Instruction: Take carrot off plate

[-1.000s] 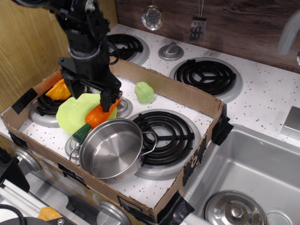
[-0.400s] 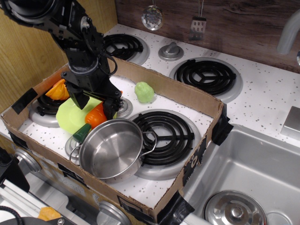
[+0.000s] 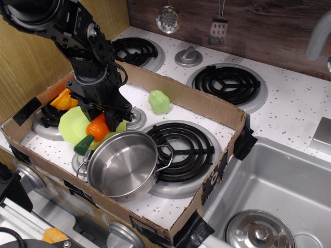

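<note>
So the carrot (image 3: 92, 132) is lying tilted across the near-right part of the plate (image 3: 70, 124), narrow orange end up toward the gripper and the dark green stub pointing down toward the front-left corner of the box, where it's poking past the plate's rim. The gripper (image 3: 104, 118) is sitting right on the narrow end, and the fingers are looking closed around the carrot, though the black jaws are blocking the exact contact so I'm calling it gripped, not 100% certain.

The plate is sitting over the left burner, close to the left cardboard wall. Room is tight here: the steel pot (image 3: 123, 163) is crowding in just beside the carrot's stub on the front side, its rim nearly touching. Behind the plate, the ridged orange wedge toy (image 3: 63, 98) is jammed up against the left wall of the cardboard box (image 3: 204, 105).

More open space is showing up to the right: the big black coil burner (image 3: 183, 147) in the middle of the box is bare apart from the pot's handle overlapping its left edge, and the white speckled strip along the back wall only has the pale green lumpy toy (image 3: 159, 101) on it. The box's right wall is running along the sink (image 3: 269, 186) edge, so that's the limit on that side.
</note>
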Tool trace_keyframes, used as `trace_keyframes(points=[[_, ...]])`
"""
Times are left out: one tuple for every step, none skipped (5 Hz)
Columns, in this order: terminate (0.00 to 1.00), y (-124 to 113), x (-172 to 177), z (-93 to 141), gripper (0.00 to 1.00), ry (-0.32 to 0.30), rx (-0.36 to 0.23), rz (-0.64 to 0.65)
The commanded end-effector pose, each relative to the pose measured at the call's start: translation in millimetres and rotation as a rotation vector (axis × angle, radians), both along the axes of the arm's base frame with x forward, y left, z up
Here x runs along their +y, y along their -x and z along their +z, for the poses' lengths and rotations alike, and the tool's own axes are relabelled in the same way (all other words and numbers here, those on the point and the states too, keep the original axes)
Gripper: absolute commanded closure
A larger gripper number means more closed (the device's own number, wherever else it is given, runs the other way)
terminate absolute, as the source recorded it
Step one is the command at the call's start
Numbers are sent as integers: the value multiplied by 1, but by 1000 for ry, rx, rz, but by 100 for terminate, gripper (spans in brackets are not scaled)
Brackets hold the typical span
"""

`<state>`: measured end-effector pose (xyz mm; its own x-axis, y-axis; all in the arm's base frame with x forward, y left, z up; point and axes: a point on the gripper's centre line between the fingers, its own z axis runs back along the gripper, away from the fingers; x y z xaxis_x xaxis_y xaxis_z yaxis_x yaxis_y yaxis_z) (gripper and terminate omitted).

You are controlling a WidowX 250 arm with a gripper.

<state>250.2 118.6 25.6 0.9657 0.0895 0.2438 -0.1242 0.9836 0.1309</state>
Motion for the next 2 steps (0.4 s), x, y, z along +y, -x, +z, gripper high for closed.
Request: trace_keyframes(points=[[0, -11, 6, 39, 100, -51, 6, -44], [0, -18, 1, 69, 100, -151, -25, -69]])
